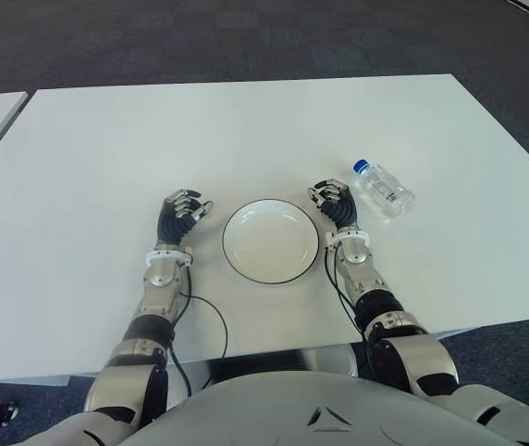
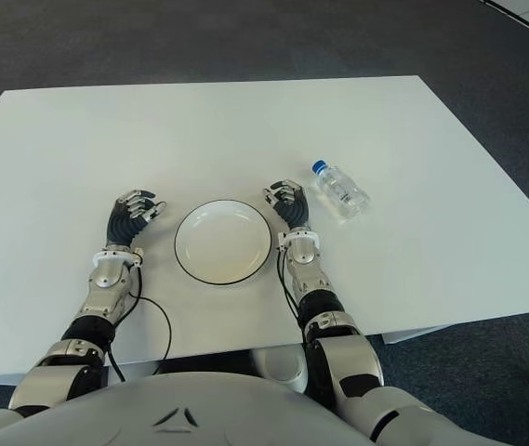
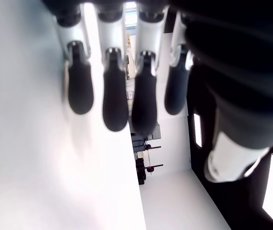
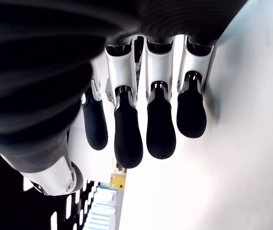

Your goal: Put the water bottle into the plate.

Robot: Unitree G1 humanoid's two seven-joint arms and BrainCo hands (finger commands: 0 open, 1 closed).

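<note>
White tabletop [image 1: 245, 130] spreads wide around my plate [image 1: 271, 241]. I see the water bottle [image 1: 383, 189] lying at the plate's 2 o'clock, beside my released right hand [image 1: 332, 203]; left hand [image 1: 182, 216] released at 9 o'clock. Dark carpet [image 1: 199, 42] beyond.

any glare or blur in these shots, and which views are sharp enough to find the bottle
Eye views: evenly lit and sharp; the water bottle lies on the white table beside the right hand, with the plate between it and the left hand. Wrist views: the close fingers are soft against the washed-out tabletop; no bottle visible.
</note>
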